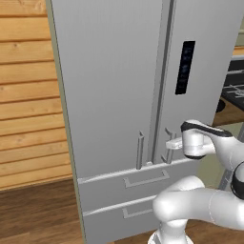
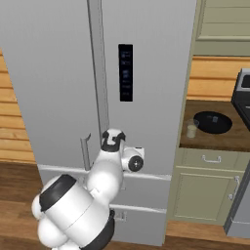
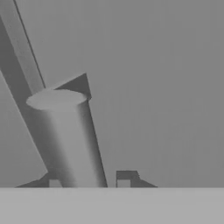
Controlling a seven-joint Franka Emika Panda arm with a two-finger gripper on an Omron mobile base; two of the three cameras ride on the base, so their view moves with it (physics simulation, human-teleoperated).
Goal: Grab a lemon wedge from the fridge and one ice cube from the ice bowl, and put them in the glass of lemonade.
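Tool [image 1: 167,144] half-closed astride the right door handle [image 3: 72,144] of the shut fridge [image 1: 114,86], firm grip impossible to confirm, lemon wedge presumably inside; risk of slipping off the bar on pulling if gripped off-centre near its end

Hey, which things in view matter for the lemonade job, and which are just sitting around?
For the job: fridge, its right door handle, gripper, ice bowl, glass of lemonade.

Just around: left door handle, stove, cabinet drawer.
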